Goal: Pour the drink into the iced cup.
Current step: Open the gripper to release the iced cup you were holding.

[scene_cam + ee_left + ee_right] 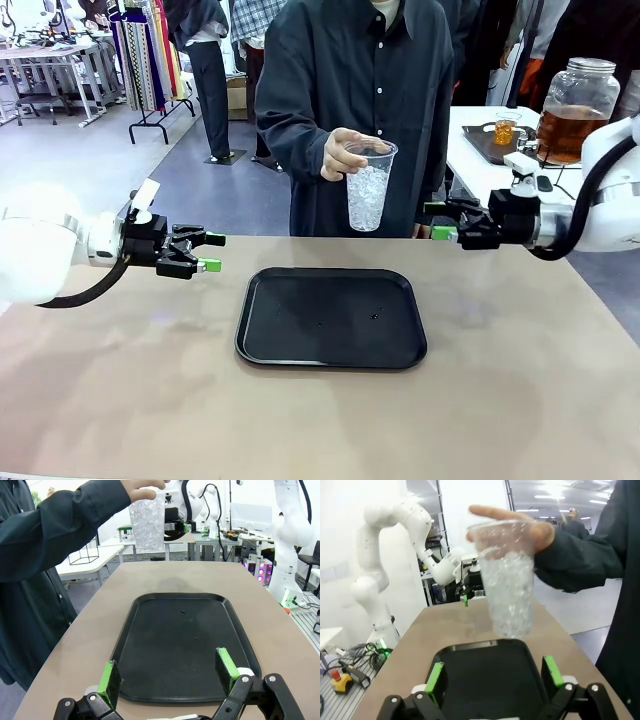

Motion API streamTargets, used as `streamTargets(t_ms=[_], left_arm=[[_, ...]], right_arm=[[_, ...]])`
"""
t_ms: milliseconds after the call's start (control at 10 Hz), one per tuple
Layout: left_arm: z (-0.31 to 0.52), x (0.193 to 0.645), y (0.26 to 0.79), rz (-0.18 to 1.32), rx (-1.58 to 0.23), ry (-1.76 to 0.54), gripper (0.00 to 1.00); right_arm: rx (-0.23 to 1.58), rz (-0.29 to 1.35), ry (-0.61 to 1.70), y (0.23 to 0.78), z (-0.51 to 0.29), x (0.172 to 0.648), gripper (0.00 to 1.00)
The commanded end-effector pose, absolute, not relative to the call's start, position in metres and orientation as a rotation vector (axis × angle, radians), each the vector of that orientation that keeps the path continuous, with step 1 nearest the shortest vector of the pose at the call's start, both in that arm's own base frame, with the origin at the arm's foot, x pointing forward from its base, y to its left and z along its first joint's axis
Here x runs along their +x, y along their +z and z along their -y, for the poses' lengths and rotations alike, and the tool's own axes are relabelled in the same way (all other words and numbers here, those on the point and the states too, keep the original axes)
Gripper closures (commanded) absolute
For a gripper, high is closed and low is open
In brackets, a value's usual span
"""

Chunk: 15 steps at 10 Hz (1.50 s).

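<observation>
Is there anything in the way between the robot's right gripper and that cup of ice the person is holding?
Nothing visible. The right gripper is open, pointing toward the cup, which the person's hand holds above the table's far edge. Only open air lies between them; the black tray sits lower, on the table.

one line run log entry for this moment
left gripper: open, beside tray | right gripper: open, empty | iced cup: in person's hand, above table | drink jar: side table
</observation>
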<state>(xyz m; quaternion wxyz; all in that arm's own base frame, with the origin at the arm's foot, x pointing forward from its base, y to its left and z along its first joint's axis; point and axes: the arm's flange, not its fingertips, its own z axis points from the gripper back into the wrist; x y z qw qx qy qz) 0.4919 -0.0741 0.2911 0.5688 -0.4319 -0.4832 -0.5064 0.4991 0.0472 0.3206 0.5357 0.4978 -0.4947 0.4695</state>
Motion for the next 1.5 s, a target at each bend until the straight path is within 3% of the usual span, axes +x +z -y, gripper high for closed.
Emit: streamTargets(t_ms=[0,1400], left_arm=[[0.075,0.493,0.293,1.127,-1.013,-1.182,0.00],[0.075,0.493,0.293,1.127,-1.013,-1.182,0.00]], right_arm=[[1.178,1.220,1.158,0.302,-0.037,0.487,0.00],[1.181,1.211,1.121,0.290,-0.032,0.486,0.00]])
